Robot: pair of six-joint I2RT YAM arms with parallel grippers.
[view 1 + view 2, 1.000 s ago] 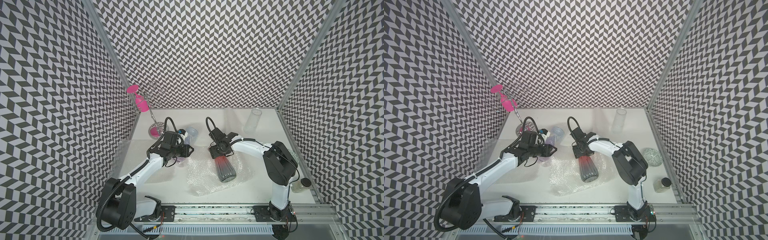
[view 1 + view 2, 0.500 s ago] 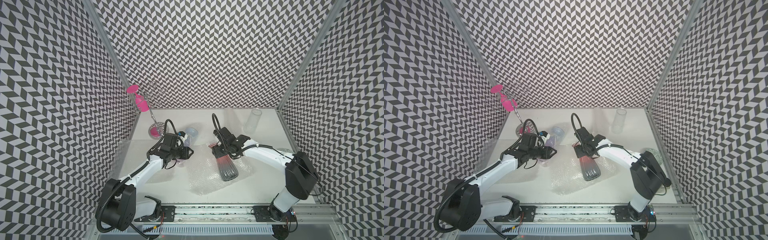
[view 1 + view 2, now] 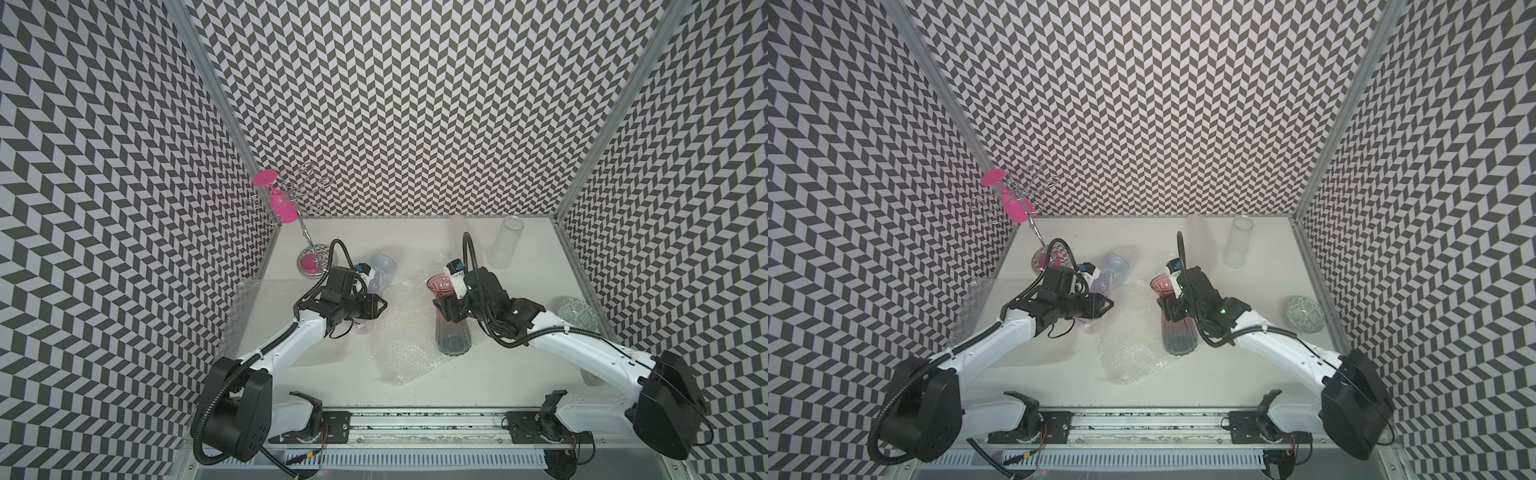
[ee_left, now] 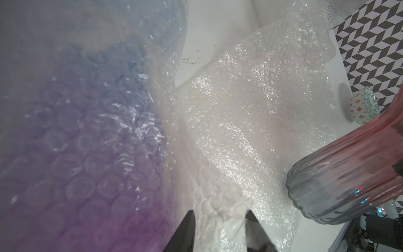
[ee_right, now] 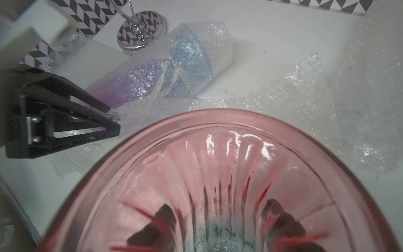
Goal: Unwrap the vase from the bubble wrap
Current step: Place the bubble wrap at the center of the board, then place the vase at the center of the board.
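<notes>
Far left, a pink glass (image 3: 279, 203) hangs on a wire rack (image 3: 318, 255). Next to it, the left end effector (image 3: 384, 306) has its jaws part open above the bubble wrap (image 3: 399, 345), just beside a wrapped vase (image 3: 381, 266) lying on the surface (image 3: 415, 245). The loose sheet spreads across the middle. At its right edge is the red vase (image 3: 453, 332), base down, with the right end effector (image 3: 444, 316) clasping its neck, one finger on each side. Further right are a clear tumbler (image 3: 505, 241) and a patterned bowl (image 3: 577, 320).
</notes>
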